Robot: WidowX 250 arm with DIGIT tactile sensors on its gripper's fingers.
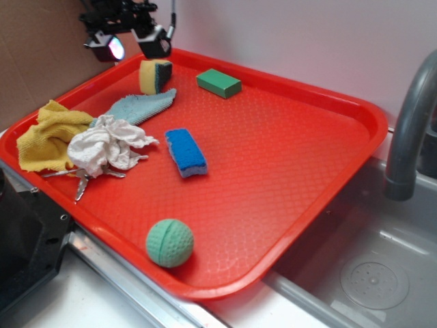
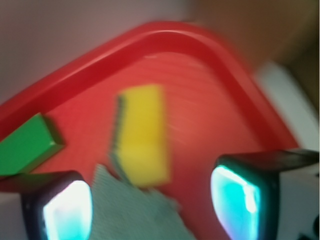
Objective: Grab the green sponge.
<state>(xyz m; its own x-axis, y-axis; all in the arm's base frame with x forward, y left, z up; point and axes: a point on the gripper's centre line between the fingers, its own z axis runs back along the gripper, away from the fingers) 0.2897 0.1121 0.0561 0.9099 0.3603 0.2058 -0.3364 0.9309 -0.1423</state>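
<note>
Overhead, the tool is seen at the upper left of the exterior frame, spread wide with nothing held between its two glowing pads. Just below it and slightly to the right, the green sponge is found near the far corner of the red tray, yellow body up, dark scouring face turned toward the flat green block. A grey-green cloth is seen touching or overlapping the sponge's near edge; exactly which cannot be told. In the blurred wrist view the sponge sits left of centre between the pads. A descent from this offset is judged likely to land one pad on the sponge's top, or to pinch cloth along with it. The tray rim close behind could also be struck.
</note>
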